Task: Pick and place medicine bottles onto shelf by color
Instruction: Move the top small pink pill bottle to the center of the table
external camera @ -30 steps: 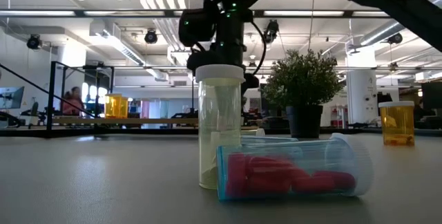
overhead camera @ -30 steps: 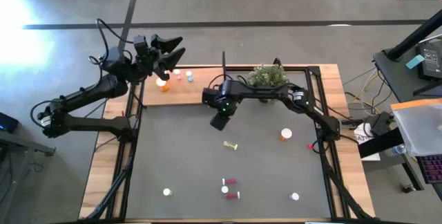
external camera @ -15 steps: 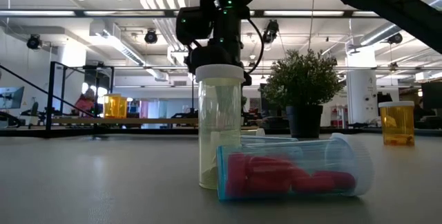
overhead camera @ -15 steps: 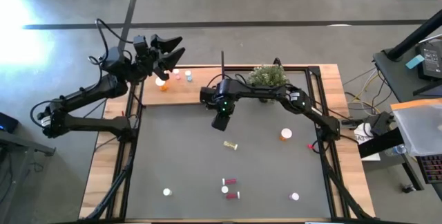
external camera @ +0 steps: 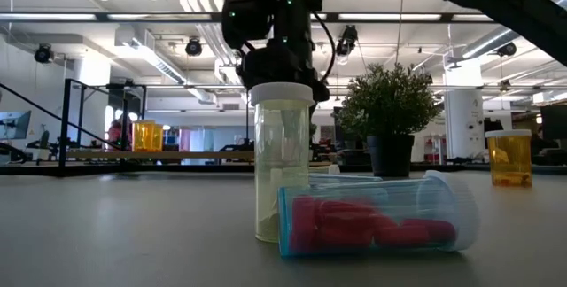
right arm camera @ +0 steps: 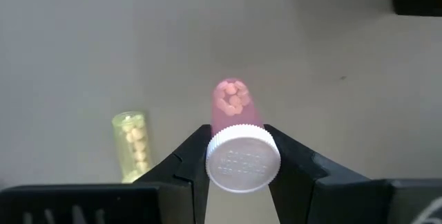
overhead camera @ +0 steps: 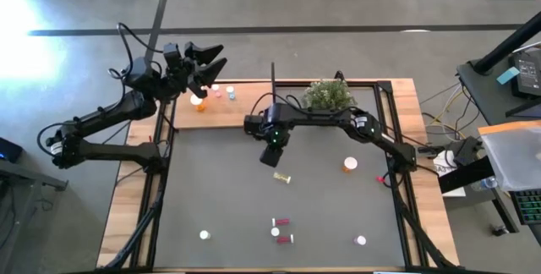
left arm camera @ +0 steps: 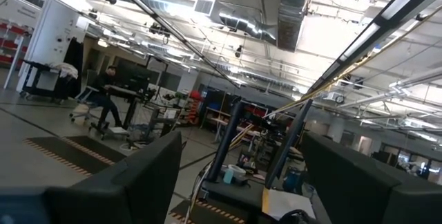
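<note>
Above the middle of the dark grey table mat [overhead camera: 220, 189], toward its far side, the right gripper [overhead camera: 272, 149] hangs off the surface, clenched on a small pink pill bottle with a white cap [right arm camera: 237, 141]. In the right wrist view the bottle sits squarely between the two dark fingers [right arm camera: 190, 162], which press on either side of the cap; the pink body points away from the wrist toward the mat.

Just beside the gripper, on the mat, a small yellow bottle [overhead camera: 282, 177] lies on its side, apart from the fingers; it shows next to the held bottle in the wrist view [right arm camera: 133, 144].

Nearer the front edge, two red bottles [overhead camera: 281, 222] lie on their sides with an upright white-capped one [overhead camera: 275, 232] between them. An orange bottle with a white cap [overhead camera: 350, 164] stands to the right, well apart from the gripper.

The light-brown wooden shelf board [overhead camera: 245, 109] runs along the far edge of the table; an orange bottle [overhead camera: 199, 101] and two smaller bottles [overhead camera: 217, 92] stand at its left end. A green potted plant [overhead camera: 327, 94] stands on the mat, to the right of the board.

The left gripper [overhead camera: 208, 63] is raised over the shelf's left end, fingers spread, gripping nothing.
</note>
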